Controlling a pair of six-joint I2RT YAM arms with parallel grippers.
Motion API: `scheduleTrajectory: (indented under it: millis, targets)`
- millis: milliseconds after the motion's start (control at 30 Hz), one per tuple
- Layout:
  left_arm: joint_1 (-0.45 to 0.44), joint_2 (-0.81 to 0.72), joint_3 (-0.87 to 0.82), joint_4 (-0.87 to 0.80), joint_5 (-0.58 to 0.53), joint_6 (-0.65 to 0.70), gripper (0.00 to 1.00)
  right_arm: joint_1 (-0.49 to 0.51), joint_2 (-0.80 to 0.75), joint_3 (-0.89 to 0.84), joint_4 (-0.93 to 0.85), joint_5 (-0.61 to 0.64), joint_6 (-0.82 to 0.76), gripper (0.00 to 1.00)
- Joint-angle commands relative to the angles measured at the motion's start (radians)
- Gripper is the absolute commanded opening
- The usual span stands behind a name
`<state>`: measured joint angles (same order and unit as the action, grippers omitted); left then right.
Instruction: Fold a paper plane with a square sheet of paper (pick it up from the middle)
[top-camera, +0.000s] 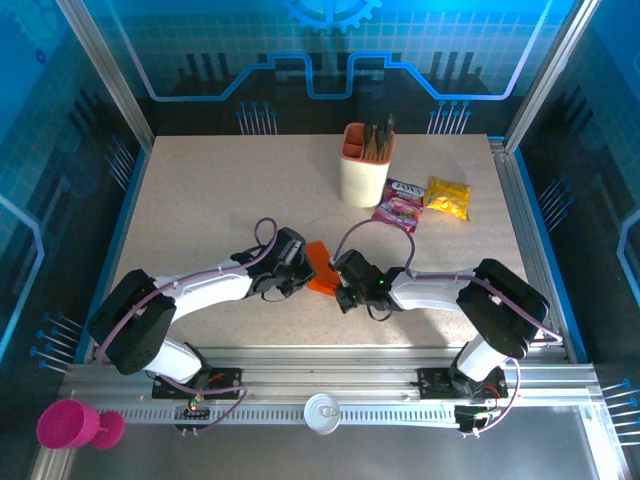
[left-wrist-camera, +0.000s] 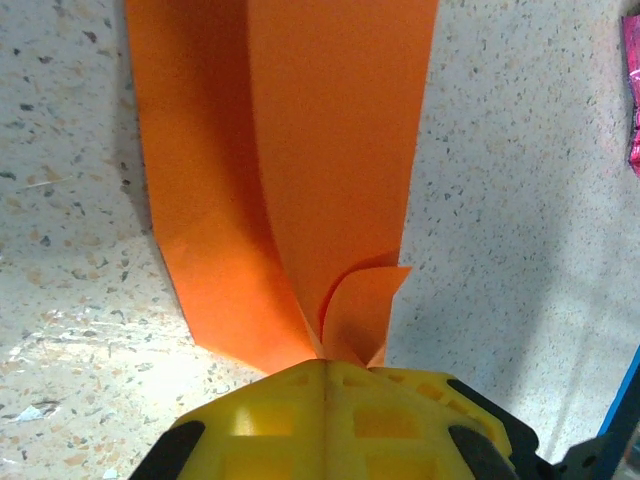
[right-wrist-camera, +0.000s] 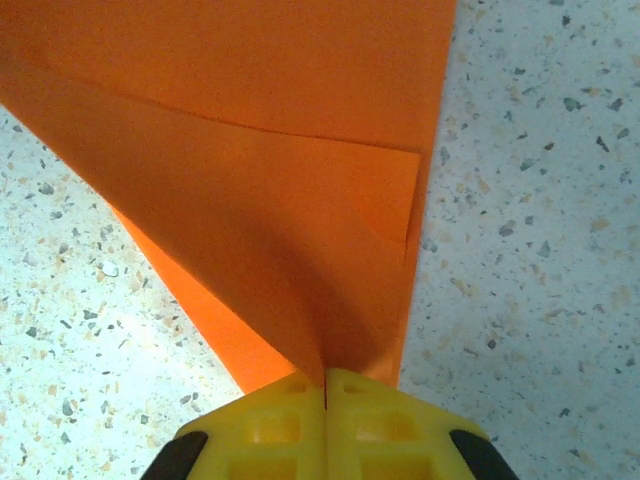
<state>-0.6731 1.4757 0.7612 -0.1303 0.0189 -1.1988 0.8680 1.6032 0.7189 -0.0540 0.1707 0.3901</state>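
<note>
The orange sheet of paper (top-camera: 322, 268), folded into a narrower layered shape, lies in the middle of the table between both arms. My left gripper (top-camera: 303, 262) is shut on its left end; in the left wrist view the yellow fingers (left-wrist-camera: 325, 372) pinch several curling layers of the paper (left-wrist-camera: 320, 150). My right gripper (top-camera: 343, 283) is shut on the paper's near right edge. In the right wrist view its yellow fingers (right-wrist-camera: 325, 385) meet with a fold of the sheet (right-wrist-camera: 260, 170) squeezed between them. The paper curls between both grips, its left end held above the speckled table.
A beige-and-orange pen cup (top-camera: 365, 164) stands at the back centre. Pink (top-camera: 398, 205) and yellow (top-camera: 448, 196) snack packets lie to its right. A pink cup (top-camera: 72, 424) and a white round lid (top-camera: 325, 411) rest on the near rail. Metal frame rails border the table.
</note>
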Motion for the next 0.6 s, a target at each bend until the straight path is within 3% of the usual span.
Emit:
scheduleTrajectory:
  millis: [0,33,200,300,433,567]
  targets:
    - [-0.003,-0.039,0.053,-0.050,-0.031,0.039,0.00,-0.037,0.006,-0.036,-0.008,-0.053,0.023,0.00]
    - [-0.003,-0.042,0.058,-0.055,-0.035,0.047,0.00,-0.047,0.008,-0.041,-0.002,-0.071,0.030,0.00]
    - [-0.003,-0.063,0.087,-0.084,-0.056,0.078,0.23,-0.100,0.023,-0.077,0.048,-0.177,0.063,0.00]
    - [-0.003,-0.072,0.092,-0.100,-0.071,0.085,0.29,-0.127,0.036,-0.088,0.064,-0.234,0.082,0.00]
    - [-0.003,-0.087,0.082,-0.107,-0.092,0.110,0.28,-0.165,0.066,-0.085,0.061,-0.319,0.097,0.00]
    - [-0.009,-0.091,0.062,-0.093,-0.096,0.150,0.13,-0.217,0.106,-0.089,0.072,-0.429,0.127,0.00]
